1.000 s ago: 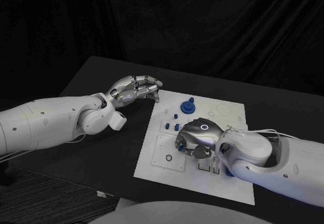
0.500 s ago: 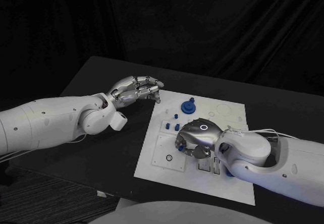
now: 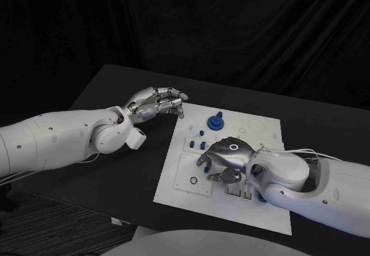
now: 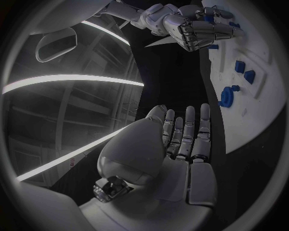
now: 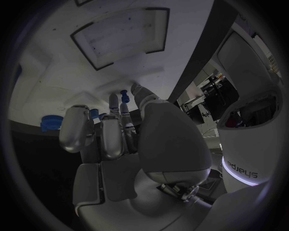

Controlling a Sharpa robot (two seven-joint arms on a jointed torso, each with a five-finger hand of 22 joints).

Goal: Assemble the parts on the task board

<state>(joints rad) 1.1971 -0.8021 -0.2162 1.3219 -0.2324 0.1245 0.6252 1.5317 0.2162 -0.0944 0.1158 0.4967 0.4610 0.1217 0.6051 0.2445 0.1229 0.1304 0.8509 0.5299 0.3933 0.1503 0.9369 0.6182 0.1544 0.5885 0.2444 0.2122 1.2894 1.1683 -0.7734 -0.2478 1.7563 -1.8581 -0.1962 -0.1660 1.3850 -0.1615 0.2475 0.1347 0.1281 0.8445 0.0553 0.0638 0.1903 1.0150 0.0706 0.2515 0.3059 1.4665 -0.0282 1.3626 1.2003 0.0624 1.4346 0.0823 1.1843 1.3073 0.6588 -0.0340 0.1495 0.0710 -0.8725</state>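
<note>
The white task board (image 3: 263,213) lies mid-table. My right hand (image 3: 223,159) hovers low over its middle, fingers curled down. In the right wrist view a small blue part (image 5: 123,95) sits between the thumb and a fingertip. A round blue part with a knob (image 3: 214,122) stands on the board's far side, and small blue pieces (image 3: 193,143) sit just left of the right hand. My left hand (image 3: 157,103) stays off the board by its far-left corner. Its fingers (image 4: 187,130) are stretched out and hold nothing.
A small dark ring (image 3: 193,180) lies in a recess on the board's near-left part. Slotted recesses (image 3: 238,191) sit below the right hand. The left wrist view shows the board (image 4: 253,120) with the round blue part (image 4: 228,96) and the right hand (image 4: 199,31) beyond.
The right hand has turned and shifted slightly over the board's middle, its fingers spreading a little toward the small blue pieces. The left hand has stayed put.
</note>
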